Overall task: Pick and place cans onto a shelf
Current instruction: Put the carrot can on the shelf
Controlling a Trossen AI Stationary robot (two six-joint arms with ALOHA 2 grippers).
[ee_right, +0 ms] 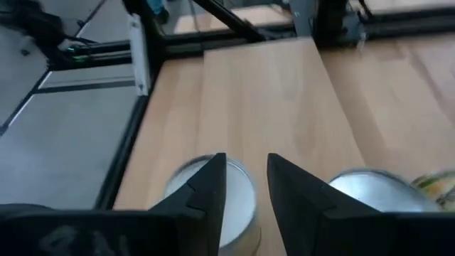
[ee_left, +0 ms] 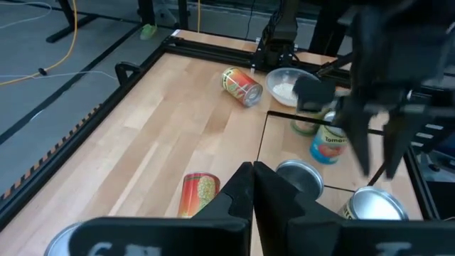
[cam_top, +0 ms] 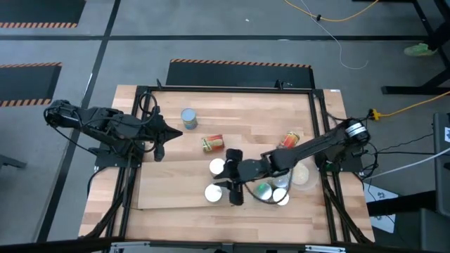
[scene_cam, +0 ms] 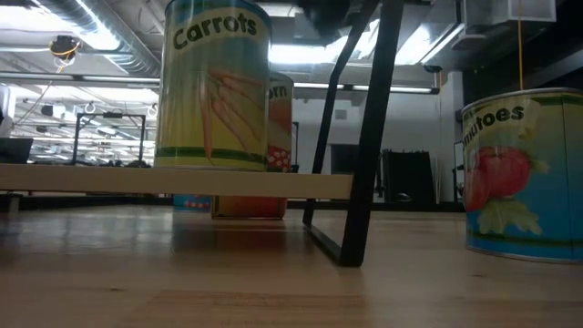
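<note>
Two cans with white tops (cam_top: 216,167) (cam_top: 213,193) (cam_top: 264,190) stand upright on the shelf (cam_top: 169,190), a pale board with a thin black frame (scene_cam: 364,137). My right gripper (cam_top: 225,180) hovers open above the two cans (ee_right: 370,188); part of a can's white top and bare board show between its fingers. A grey-blue can (cam_top: 188,118) stands on the tabletop. Two red-and-yellow cans (cam_top: 212,143) (cam_top: 292,139) lie there on their sides. My left gripper (cam_top: 160,135) waits shut at the table's left, raised and touching nothing.
A clear bowl with something white in it sits near the table's right edge under the right arm. In the low view a carrots can (scene_cam: 214,87) stands on the shelf board and a tomato can (scene_cam: 524,173) on the table beside it. Bare wood lies far left.
</note>
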